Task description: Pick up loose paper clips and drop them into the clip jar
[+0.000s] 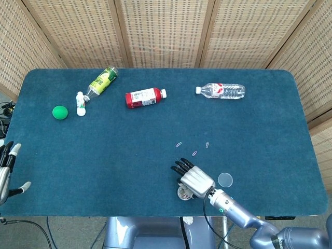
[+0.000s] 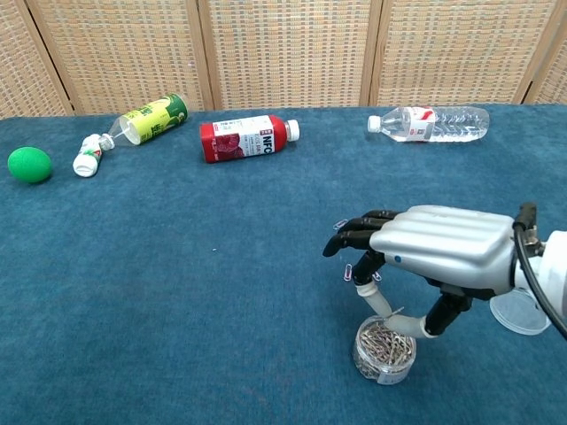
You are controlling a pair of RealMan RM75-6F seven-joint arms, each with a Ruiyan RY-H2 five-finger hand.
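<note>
Hovering palm-down over the clip jar [image 2: 384,348], right hand [image 2: 431,250] has thumb and index fingertips pinched together; whether the thumb pins a clip, cannot tell. Jar is clear, round, full of clips, near the front edge of the blue felt table [image 1: 104,135]. 3 loose paper clips [image 1: 193,153] show beyond it; the hand hides more. 1 clear lid [image 1: 224,180] right. Left hand [image 1: 6,168] open at the table's left edge. 4 bottles, 1 green ball [image 1: 60,112] far back.

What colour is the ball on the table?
The ball is green. It shows best in the chest view, at the left edge.
</note>
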